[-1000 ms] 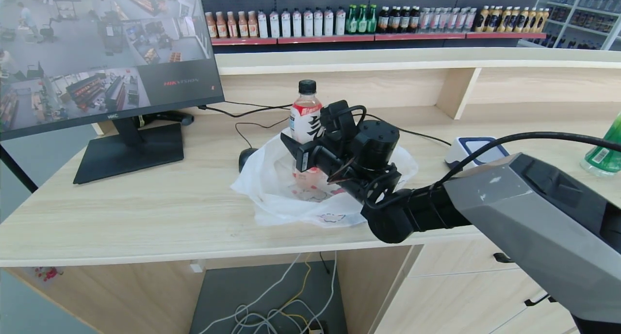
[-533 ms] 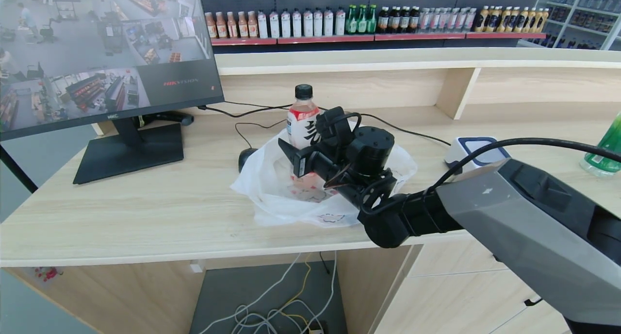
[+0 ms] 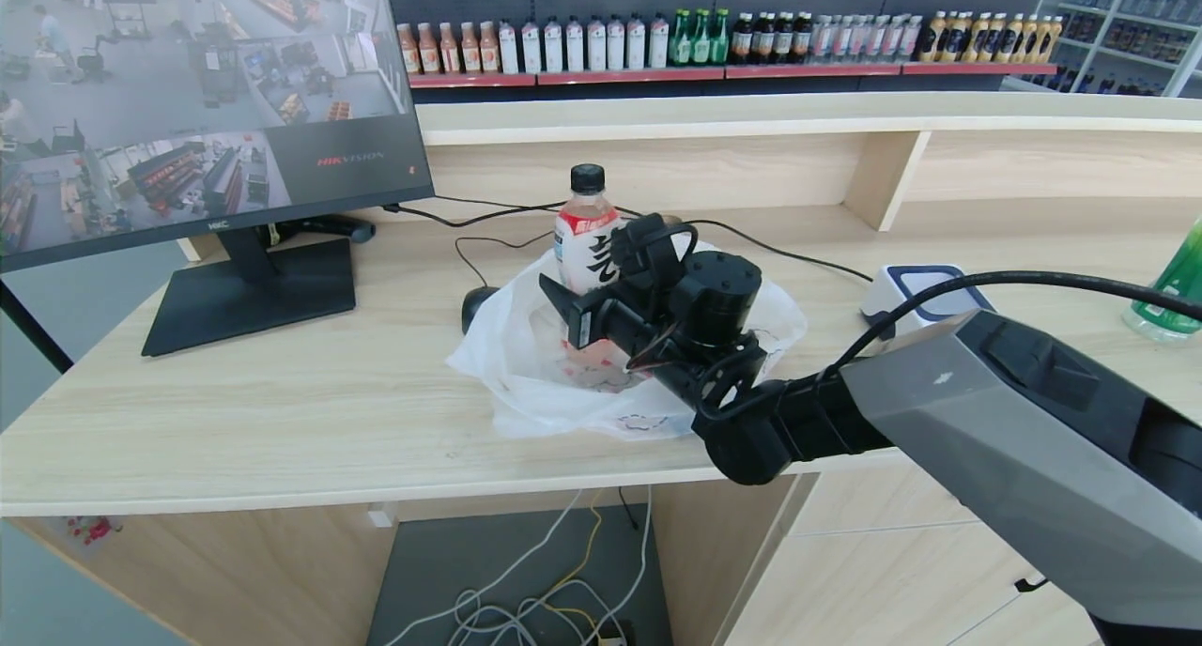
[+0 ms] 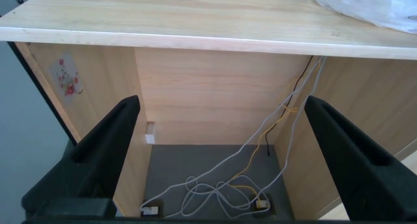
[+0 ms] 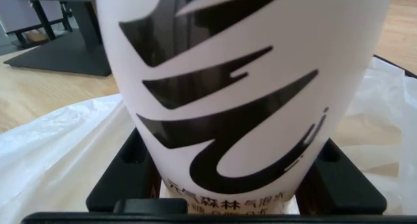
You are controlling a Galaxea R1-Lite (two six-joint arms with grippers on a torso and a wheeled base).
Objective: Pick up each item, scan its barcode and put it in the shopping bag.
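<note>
- Evidently the right gripper [image 3: 601, 294] pinches the bottle [image 3: 584, 233] upright, its base inside the shopping bag [image 3: 526, 374], so it should stand once released.
- Left gripper [image 4: 221, 103], spread, is in front of the counter [image 3: 282, 411], out of the way.

A clear plastic drink bottle [image 3: 584, 238] with a black cap and white label (bold black brush strokes, red band above) stands upright, its pale pink lower half sunk in the crumpled white plastic shopping bag [image 3: 526, 369] on the wooden counter [image 3: 282, 411]. 1 green plastic bottle [image 3: 1174, 294] stands well apart, far right.
</note>
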